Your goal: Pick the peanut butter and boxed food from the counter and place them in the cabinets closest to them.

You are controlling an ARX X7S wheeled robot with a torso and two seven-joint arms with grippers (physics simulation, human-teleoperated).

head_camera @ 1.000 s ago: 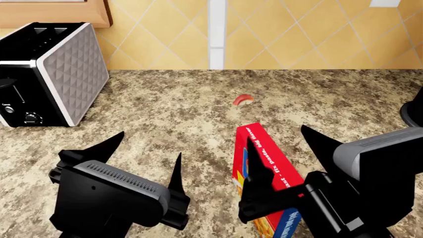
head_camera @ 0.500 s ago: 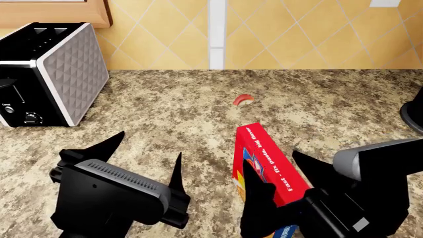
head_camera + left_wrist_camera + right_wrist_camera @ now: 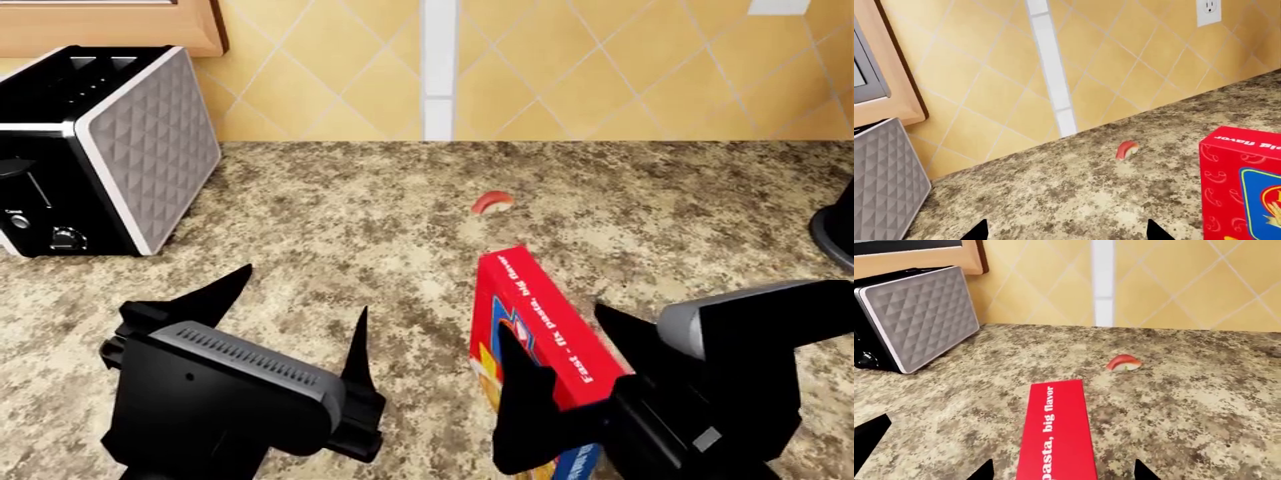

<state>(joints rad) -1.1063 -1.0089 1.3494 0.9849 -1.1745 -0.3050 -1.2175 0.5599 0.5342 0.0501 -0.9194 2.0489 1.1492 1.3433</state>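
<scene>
The boxed food stands upright on the granite counter, with a red top edge, red front and blue side. My right gripper is open, one finger on each side of the box's top. The right wrist view shows the red top between the fingertips with a gap on both sides. My left gripper is open and empty, left of the box; in its wrist view the box is off to one side. The peanut butter is out of view.
A black and silver toaster stands at the back left under a wooden frame. A tiny red-and-white piece lies behind the box. A dark object shows at the right edge. A tiled wall backs the counter.
My right gripper has drawn back toward the near edge and dropped lower, its fingers now either side of the box's top. The box and the left gripper have not moved.
</scene>
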